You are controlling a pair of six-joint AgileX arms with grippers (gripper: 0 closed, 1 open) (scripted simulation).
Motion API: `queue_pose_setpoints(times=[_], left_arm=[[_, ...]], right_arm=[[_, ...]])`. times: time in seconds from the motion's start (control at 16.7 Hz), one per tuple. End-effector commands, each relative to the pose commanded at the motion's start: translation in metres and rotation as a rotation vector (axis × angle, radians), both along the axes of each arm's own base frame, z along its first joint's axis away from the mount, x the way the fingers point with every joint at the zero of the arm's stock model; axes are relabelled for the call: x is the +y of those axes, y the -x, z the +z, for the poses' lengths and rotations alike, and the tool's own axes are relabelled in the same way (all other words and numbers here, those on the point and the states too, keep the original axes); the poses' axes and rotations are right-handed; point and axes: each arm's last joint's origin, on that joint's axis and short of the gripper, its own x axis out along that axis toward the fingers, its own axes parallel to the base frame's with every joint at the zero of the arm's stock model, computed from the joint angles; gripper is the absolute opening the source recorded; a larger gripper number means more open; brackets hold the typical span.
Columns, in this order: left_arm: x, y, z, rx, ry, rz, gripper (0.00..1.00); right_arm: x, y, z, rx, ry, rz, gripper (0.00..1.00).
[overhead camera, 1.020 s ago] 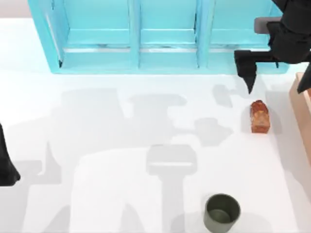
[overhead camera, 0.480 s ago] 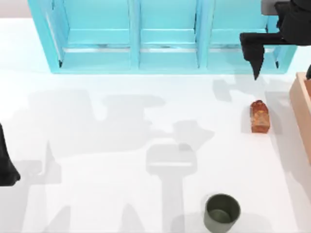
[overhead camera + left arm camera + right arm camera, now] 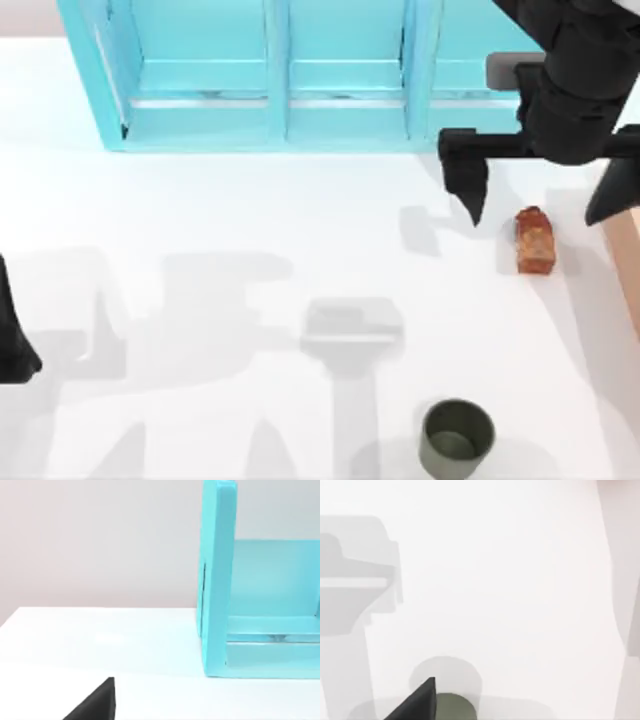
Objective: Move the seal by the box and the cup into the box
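Top view: the box (image 3: 626, 262) is cut off at the table's right edge — a tan sliver shows, partly under the right gripper (image 3: 540, 198), whose dark pointed fingers spread wide above the seal (image 3: 535, 241). The seal lies mottled orange-brown and blocky just beside the box. The cup (image 3: 457, 437) — olive, thick-rimmed — stands well apart, nearer the front. The left gripper (image 3: 12, 350) sits parked at the left edge; its grip cannot be told.

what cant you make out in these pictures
- Box: cut off by the top view's right edge and partly covered by the right hand, so its inside is unseen.
- Cup: cut by the right wrist view's edge, a dark finger in front.
- Left hand: cut off at the top view's left edge.
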Motion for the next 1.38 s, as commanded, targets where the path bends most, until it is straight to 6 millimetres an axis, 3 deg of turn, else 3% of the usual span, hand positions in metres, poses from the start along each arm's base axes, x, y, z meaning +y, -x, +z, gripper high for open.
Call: queue_pose_setpoints(times=[0.36, 0.54, 1.02, 1.38], left_arm=[[0.000, 0.000, 0.000, 0.000, 0.000, 0.000, 1.00], [0.000, 0.000, 0.000, 0.000, 0.000, 0.000, 1.00], [0.000, 0.000, 0.000, 0.000, 0.000, 0.000, 1.00], [0.000, 0.000, 0.000, 0.000, 0.000, 0.000, 1.00]], right_arm=[[0.028, 0.096, -0.040, 0.036, 0.026, -0.007, 1.00], [0.031, 0.127, -0.048, 0.019, 0.009, -0.008, 1.00], [0.032, 0.133, -0.054, 0.016, 0.005, -0.009, 1.00], [0.034, 0.132, -0.103, 0.013, 0.001, -0.008, 1.00]])
